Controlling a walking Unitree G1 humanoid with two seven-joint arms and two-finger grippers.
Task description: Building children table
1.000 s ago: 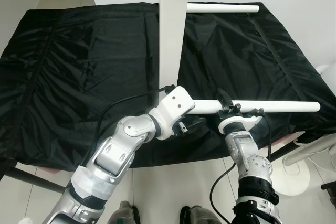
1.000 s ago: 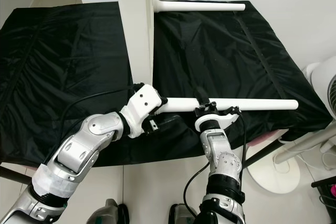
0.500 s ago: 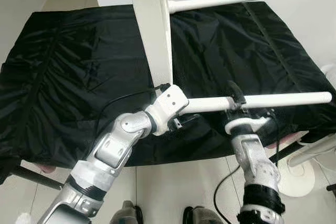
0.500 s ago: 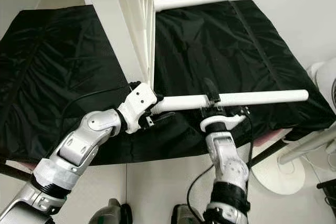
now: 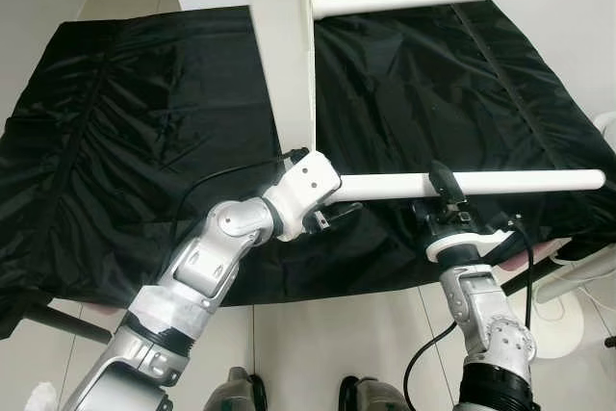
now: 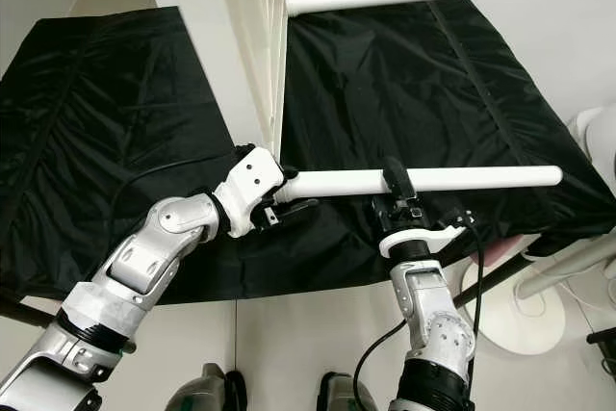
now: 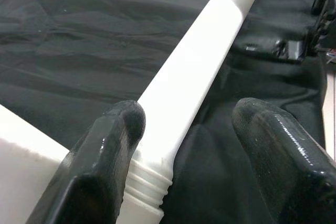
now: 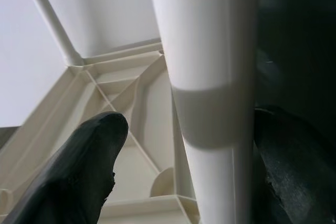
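Note:
A white children's table top (image 5: pixel 279 45) stands on edge over the black cloth (image 5: pixel 125 122), its ribbed underside (image 6: pixel 260 7) facing right. Two white legs stick out to the right: a far one (image 5: pixel 404 0) and a near one (image 5: pixel 520 181). My left gripper (image 5: pixel 332 211) sits at the near leg's threaded base, open, with one finger (image 7: pixel 105 166) against the leg (image 7: pixel 199 61) and the other apart from it. My right gripper (image 5: pixel 445 188) reaches up from below at mid-leg, open, its fingers straddling the leg (image 8: pixel 205 77).
The black cloth covers a wide flat surface, with its front edge just below my arms. A white rounded object (image 6: pixel 597 132) and a white stand (image 6: pixel 568 257) are at the right, beside a pink edge (image 5: pixel 539 252). Tiled floor (image 5: pixel 318 334) lies below.
The whole view has barely shifted. The table top leans a little differently and shows its ribbed underside. Both grippers stay at the near leg; my right wrist sits farther back from it.

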